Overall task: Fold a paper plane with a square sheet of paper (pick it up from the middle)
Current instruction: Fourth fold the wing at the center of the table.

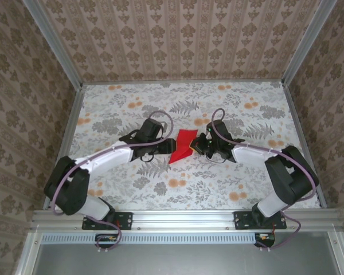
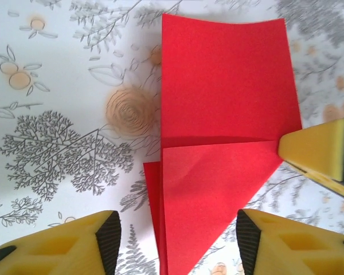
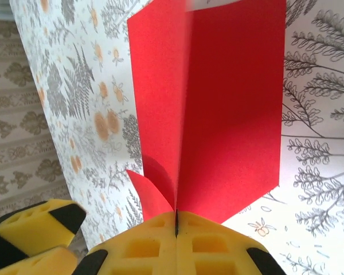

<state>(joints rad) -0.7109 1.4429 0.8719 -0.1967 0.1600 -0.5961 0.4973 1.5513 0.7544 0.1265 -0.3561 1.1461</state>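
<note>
The square sheet of paper (image 1: 182,144) is bright red and folded into a creased, pointed shape on the table between my two grippers. In the left wrist view the paper (image 2: 223,86) lies with its pointed end between the fingers of my left gripper (image 2: 178,243), which is open and not touching it. My left gripper (image 1: 164,148) sits at the paper's left edge. My right gripper (image 3: 176,220) is shut on the paper (image 3: 235,103) at its centre crease, and the two halves spread away from the jaws. It (image 1: 200,145) holds the paper's right side.
The floral-patterned table (image 1: 160,189) has metal rails along its edges and patterned walls on three sides. A yellow fingertip of the right gripper (image 2: 324,154) touches the paper's right edge. The left gripper's fingers (image 3: 34,229) are close by at lower left.
</note>
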